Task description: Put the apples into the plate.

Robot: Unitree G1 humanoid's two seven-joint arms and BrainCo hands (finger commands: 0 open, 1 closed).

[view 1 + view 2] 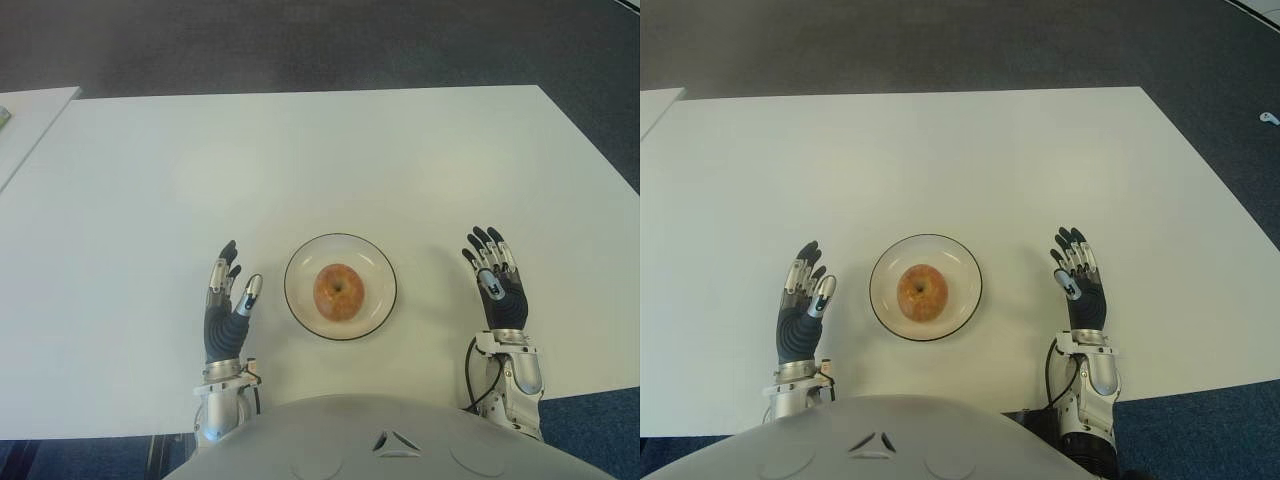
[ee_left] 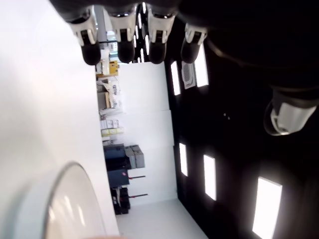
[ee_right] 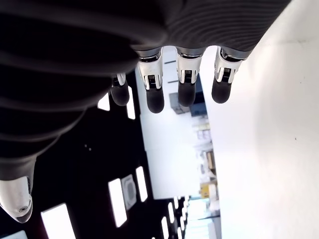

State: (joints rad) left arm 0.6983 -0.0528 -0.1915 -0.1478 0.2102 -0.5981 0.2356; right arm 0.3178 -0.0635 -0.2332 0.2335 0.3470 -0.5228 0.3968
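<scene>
One yellow-red apple point(image 1: 339, 291) lies stem-dimple up in the middle of a clear glass plate point(image 1: 377, 262) near the table's front edge. My left hand point(image 1: 227, 300) shows just left of the plate, fingers straight and spread, holding nothing. My right hand point(image 1: 495, 277) shows to the right of the plate, farther off, also spread and holding nothing. In the left wrist view the plate's rim point(image 2: 75, 179) curves close by, beyond the straight fingertips point(image 2: 124, 50). The right wrist view shows only extended fingertips point(image 3: 187, 92) beside the white table.
The white table point(image 1: 300, 160) stretches wide beyond the plate. A second white table's corner point(image 1: 30, 115) stands at the far left. Dark carpet point(image 1: 300, 40) lies past the far edge.
</scene>
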